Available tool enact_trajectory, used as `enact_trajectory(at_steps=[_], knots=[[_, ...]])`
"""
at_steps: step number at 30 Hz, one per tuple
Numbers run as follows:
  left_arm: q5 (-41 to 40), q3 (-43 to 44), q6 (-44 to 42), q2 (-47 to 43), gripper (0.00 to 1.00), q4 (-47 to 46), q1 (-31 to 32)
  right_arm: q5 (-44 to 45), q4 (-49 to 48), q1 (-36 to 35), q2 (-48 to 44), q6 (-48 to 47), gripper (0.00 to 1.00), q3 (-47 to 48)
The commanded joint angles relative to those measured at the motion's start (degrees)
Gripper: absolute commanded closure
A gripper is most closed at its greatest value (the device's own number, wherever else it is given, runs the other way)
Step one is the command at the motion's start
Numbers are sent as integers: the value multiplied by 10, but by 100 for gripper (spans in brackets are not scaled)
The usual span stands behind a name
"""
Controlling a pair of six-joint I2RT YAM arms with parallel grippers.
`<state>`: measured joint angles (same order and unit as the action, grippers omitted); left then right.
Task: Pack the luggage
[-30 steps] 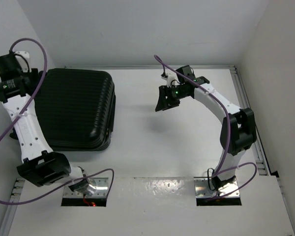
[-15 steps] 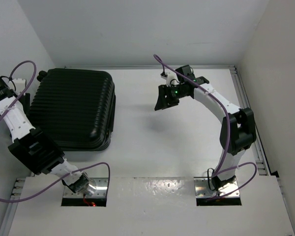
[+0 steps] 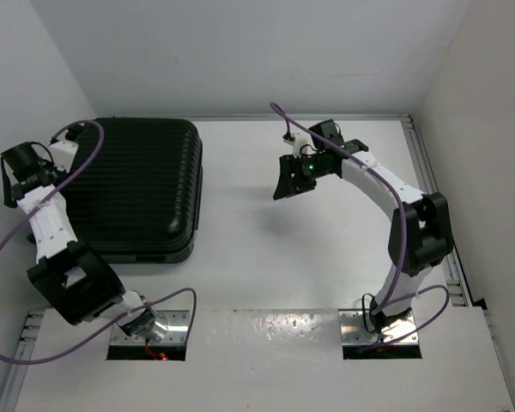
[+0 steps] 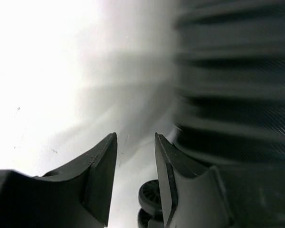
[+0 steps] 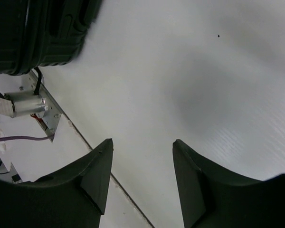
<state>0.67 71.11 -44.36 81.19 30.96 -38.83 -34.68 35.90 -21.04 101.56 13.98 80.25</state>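
Luggage (image 3: 133, 189): lies flat on the far left part of the table (image 3: 309, 257), shut, ribbed shell facing up, and close to the left wall (image 3: 34, 77). Small black wheels (image 4: 149, 199) show at its lower edge in the left wrist view.

Left gripper (image 4: 136, 135): beside the left edge of the case, between it and the wall. Fingers are slightly parted, with nothing between them. That view is blurred.

Right gripper (image 5: 142, 141): hangs over bare table right of centre, well apart from the case. Fingers are spread and hold nothing.

Surface: white and matt, with a faint shadow under the right arm and one small dark speck (image 5: 218, 35). A metal rail (image 3: 429, 189) runs along the right edge. A white mounting plate (image 3: 266, 330) at the near edge carries both arm bases.

Room: plain white walls on the left, far and right sides. Purple cables (image 3: 9, 249) loop from each arm.
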Motion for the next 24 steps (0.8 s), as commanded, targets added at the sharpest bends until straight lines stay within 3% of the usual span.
enact_trajectory(at_steps=[1,5,12,20,24], knots=[[145,-74,48,13,58,180,97,-10,-18,13,-50,-18,47,-20],[183,-74,102,38,62,180,147,-17,-21,39,-71,-16,47,-38],[252,-27,182,97,63,180,178,-28,-102,57,-168,-40,47,-135],[140,44,216,143,62,147,76,-27,-101,38,-207,-70,47,-163],[212,51,241,179,62,140,64,-28,-142,24,-225,-78,45,-186]])
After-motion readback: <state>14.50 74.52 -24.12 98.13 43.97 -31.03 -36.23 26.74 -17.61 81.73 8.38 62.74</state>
